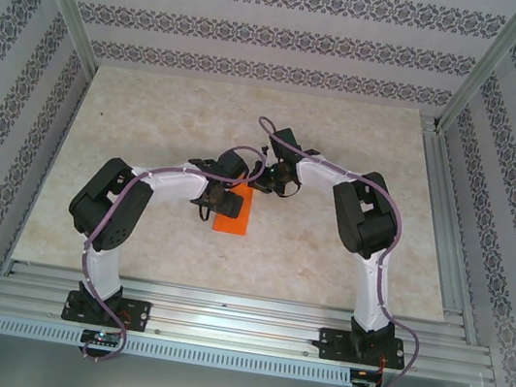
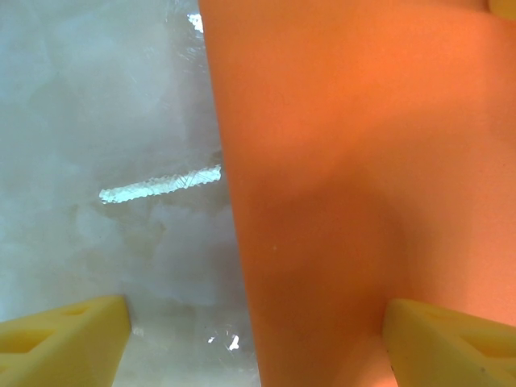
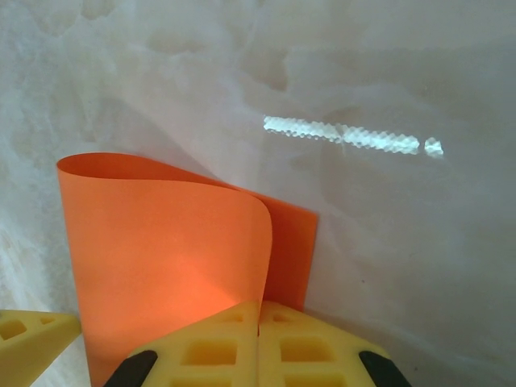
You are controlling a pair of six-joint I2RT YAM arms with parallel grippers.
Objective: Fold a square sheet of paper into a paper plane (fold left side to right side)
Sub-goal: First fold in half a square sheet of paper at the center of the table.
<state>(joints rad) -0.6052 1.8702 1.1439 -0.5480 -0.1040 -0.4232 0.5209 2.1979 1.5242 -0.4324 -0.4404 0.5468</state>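
You'll see white shells and black joints on the left arm (image 1: 107, 229) and right arm (image 1: 370, 270), a purple cable (image 1: 410, 350) along each, and yellow, square-pocketed fingers (image 3: 211, 351) on the right claw (image 3: 258, 314).

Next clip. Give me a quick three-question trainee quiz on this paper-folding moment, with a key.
1. True or false: the left claw stands open over the orange sheet.
2. What is the right claw shut on? A) the sheet's lifted flap B) a pencil C) nothing
3. Fill in: the lifted flap is ___ over the lower layer, not creased flat.
Key: 1 true; 2 A; 3 curled.
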